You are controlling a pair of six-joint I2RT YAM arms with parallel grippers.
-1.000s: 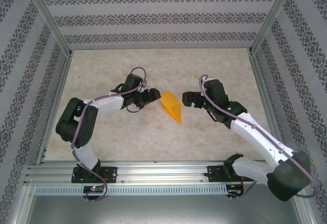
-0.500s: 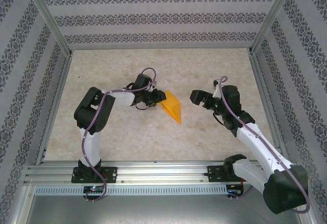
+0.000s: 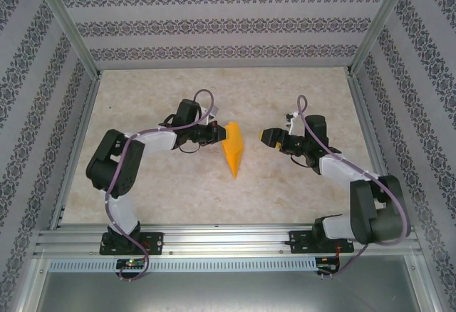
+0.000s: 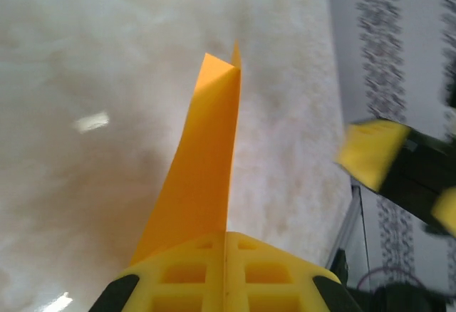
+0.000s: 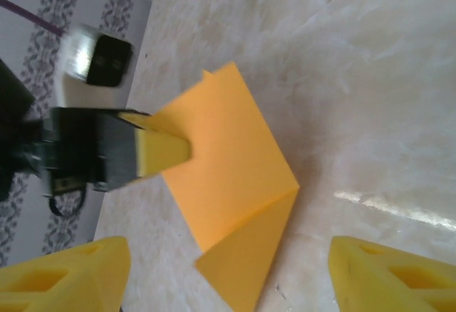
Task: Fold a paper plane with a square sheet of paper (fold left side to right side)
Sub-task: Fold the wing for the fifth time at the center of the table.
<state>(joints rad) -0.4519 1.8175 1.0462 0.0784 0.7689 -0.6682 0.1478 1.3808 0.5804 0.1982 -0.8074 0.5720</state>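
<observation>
Left gripper is clamped tight on one edge of the folded orange paper, mid-table, the paper's pointed end reaching toward the near side. Right gripper sits just right of it, clear of the paper, its yellow fingers spread wide and empty over the marbled tabletop.

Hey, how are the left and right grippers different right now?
The left gripper is shut on the orange paper; the right gripper is open, holding nothing. The left gripper touches the paper's edge; the right gripper sits apart from it. Both have yellow fingers and point toward the paper.
</observation>
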